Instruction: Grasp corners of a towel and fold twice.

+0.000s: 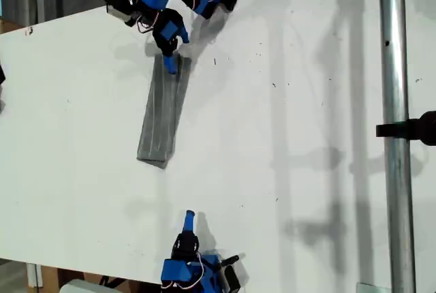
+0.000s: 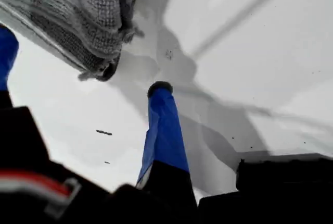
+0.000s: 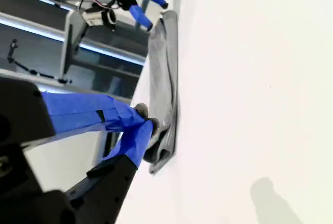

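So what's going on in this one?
Two arms are working on a grey striped towel on a white table. The towel lies folded into a narrow strip. My first end effector is at the strip's end nearer the exterior view's top, jaws open and not clamped on the cloth. My second end effector sits shut near that view's bottom edge, clear of the towel.

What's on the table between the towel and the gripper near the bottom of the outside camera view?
Nothing. In the exterior view, only bare white table lies between the towel and my second gripper.
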Available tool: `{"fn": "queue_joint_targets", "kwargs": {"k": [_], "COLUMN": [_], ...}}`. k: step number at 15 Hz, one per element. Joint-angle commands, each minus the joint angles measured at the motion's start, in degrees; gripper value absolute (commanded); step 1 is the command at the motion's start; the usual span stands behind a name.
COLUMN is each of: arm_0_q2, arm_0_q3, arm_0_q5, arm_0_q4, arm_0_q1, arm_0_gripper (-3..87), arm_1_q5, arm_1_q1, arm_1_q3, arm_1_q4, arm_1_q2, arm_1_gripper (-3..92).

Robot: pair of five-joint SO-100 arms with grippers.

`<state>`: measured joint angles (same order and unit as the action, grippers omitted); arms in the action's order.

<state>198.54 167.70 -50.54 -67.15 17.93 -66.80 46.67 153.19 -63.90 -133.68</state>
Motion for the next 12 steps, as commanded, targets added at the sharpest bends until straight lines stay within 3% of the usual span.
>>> {"fn": "queue_joint_targets", "kwargs": {"k": [1, 7, 9, 10, 12], "arm_0_q2": [0.4, 0.4, 0.4, 0.4, 0.4], "arm_0_q3": [0.2, 0.7, 0.6, 0.4, -0.1], "arm_0_q5": [-1.1, -1.6, -1.8, -1.6, -1.5], "arm_0_q4": [-0.2, -0.4, -0.4, -0.4, -0.7], "arm_0_q1": [-0.8, -1.4, -1.4, -1.5, -1.8], "arm_0_gripper": [-2.9, -2.9, -2.9, -2.9, -2.9], "arm_1_q5": [1.8, 2.1, 2.5, 2.0, 2.5], "arm_1_q1": [3.0, -2.5, -4.8, -5.4, -5.7], "arm_1_q3": [-8.2, -14.3, -16.1, -16.7, -17.6], "arm_1_q4": [4.2, 25.4, 28.7, 27.2, 15.0], "arm_1_q2": [12.0, 25.2, 28.3, 28.4, 24.1], "arm_1_gripper": [48.6, 34.1, 21.6, 0.6, -0.2]}}
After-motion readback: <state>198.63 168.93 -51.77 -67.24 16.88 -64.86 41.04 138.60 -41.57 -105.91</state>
